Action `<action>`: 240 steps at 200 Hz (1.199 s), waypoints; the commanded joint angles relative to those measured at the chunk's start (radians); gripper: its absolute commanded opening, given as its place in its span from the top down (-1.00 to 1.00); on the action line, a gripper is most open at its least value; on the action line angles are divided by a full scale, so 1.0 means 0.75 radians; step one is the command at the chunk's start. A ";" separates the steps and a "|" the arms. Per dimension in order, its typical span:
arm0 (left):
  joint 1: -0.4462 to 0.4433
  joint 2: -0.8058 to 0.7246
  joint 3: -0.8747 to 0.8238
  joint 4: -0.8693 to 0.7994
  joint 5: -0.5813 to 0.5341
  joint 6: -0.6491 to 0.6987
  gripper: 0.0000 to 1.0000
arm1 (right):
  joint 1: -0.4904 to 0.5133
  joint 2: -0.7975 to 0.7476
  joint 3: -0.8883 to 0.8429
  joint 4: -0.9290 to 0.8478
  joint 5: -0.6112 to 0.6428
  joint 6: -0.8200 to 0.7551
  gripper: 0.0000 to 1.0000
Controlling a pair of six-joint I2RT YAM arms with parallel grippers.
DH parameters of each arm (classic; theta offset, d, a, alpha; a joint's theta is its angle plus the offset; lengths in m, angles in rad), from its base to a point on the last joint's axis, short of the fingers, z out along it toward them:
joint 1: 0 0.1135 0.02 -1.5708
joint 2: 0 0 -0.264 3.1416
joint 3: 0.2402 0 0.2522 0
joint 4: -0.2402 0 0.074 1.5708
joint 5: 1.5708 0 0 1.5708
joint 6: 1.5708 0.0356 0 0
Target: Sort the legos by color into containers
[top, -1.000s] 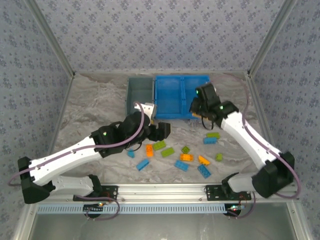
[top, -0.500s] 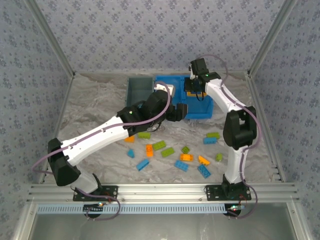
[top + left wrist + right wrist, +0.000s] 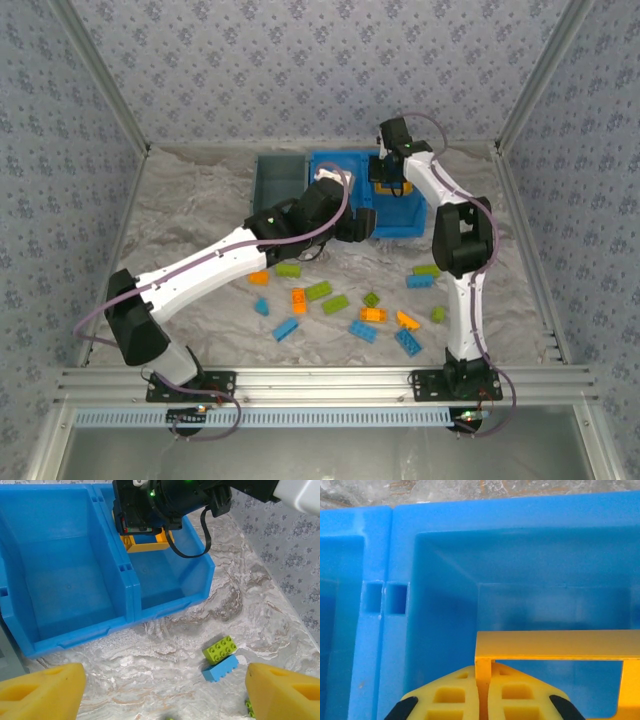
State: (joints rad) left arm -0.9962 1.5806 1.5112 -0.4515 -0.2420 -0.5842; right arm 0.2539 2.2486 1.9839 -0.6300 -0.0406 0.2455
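My right gripper [image 3: 482,682] has its yellow fingers [image 3: 450,695] pressed together on one thin wall of the hollow rectangular orange plastic frame [image 3: 555,651], low in the wrist view. The frame hangs inside the right compartment of the bright blue two-compartment plastic bin [image 3: 390,555]; I cannot tell whether it touches the floor.

I judge the frame light, stiff and smooth. A narrow wall gives little purchase, so it may swing or slip, and the middle of a long side looks like the safest hold. A short drop should not harm it.

My left gripper [image 3: 162,697] stands spread wide with nothing between its jaws, over the marbled tabletop [image 3: 260,595] just in front of the bin. At the lower right of its wrist view a lime green studded brick [image 3: 220,649] lies touching a blue studded brick [image 3: 220,668].

In the overhead view the grey-blue plastic bin [image 3: 278,180] sits left of the blue one. My two arms crowd each other near the bin, which I judge the main obstruction.
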 commanded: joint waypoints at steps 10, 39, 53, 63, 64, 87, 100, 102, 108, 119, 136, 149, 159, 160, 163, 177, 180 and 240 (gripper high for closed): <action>0.005 0.006 0.050 -0.001 0.004 0.014 -0.67 | -0.003 0.031 0.051 -0.056 -0.021 0.004 0.54; 0.005 -0.030 0.017 -0.048 -0.072 0.004 -0.67 | -0.003 -0.026 0.051 -0.072 -0.043 0.023 0.22; 0.007 -0.050 -0.003 -0.075 -0.099 0.004 -0.67 | -0.005 -0.072 0.052 -0.082 -0.036 0.035 0.14; 0.007 -0.066 -0.021 -0.090 -0.109 0.004 -0.65 | -0.004 -0.112 0.052 -0.093 -0.033 0.045 0.14; 0.007 -0.068 -0.023 -0.091 -0.111 0.004 -0.65 | -0.005 -0.116 0.052 -0.095 -0.032 0.046 0.14; 0.007 -0.128 -0.088 -0.115 -0.131 -0.003 -0.64 | 0.008 -0.246 0.026 -0.096 -0.029 0.060 0.14; 0.007 -0.162 -0.114 -0.142 -0.140 -0.006 -0.64 | 0.023 -0.340 -0.001 -0.101 -0.008 0.067 0.14; 0.009 -0.167 -0.116 -0.148 -0.143 -0.006 -0.64 | 0.025 -0.356 -0.007 -0.099 -0.004 0.068 0.14; 0.009 -0.179 -0.123 -0.165 -0.147 -0.006 -0.63 | 0.034 -0.405 -0.032 -0.095 0.003 0.075 0.14; 0.016 -0.198 -0.133 -0.204 -0.141 -0.001 -0.63 | 0.055 -0.501 -0.095 -0.075 0.012 0.085 0.14; 0.042 -0.220 -0.146 -0.280 -0.112 0.007 -0.58 | 0.111 -0.692 -0.238 -0.035 0.047 0.100 0.14; 0.070 -0.244 -0.184 -0.312 -0.067 0.024 -0.53 | 0.172 -0.847 -0.375 0.008 0.066 0.119 0.12; 0.100 -0.265 -0.220 -0.356 -0.029 0.028 -0.52 | 0.231 -0.969 -0.510 0.050 0.084 0.142 0.10; 0.102 -0.265 -0.222 -0.358 -0.025 0.027 -0.52 | 0.235 -0.975 -0.523 0.062 0.085 0.143 0.10; 0.112 -0.270 -0.233 -0.366 -0.014 0.026 -0.52 | 0.255 -1.018 -0.564 0.080 0.091 0.156 0.09; 0.162 -0.279 -0.280 -0.407 0.047 0.014 -0.52 | 0.363 -1.184 -0.754 0.137 0.112 0.202 0.07; 0.176 -0.279 -0.288 -0.417 0.060 0.008 -0.52 | 0.391 -1.219 -0.797 0.153 0.119 0.210 0.05; 0.331 -0.115 -0.402 -0.430 0.124 -0.507 -0.47 | 0.968 -1.703 -1.494 0.409 0.258 0.396 -0.27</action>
State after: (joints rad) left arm -0.7597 1.4349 1.2175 -0.7601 -0.1787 -0.7368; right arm 0.8661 1.0458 0.9791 -0.4244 0.0864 0.4702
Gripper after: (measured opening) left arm 0.744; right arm 0.603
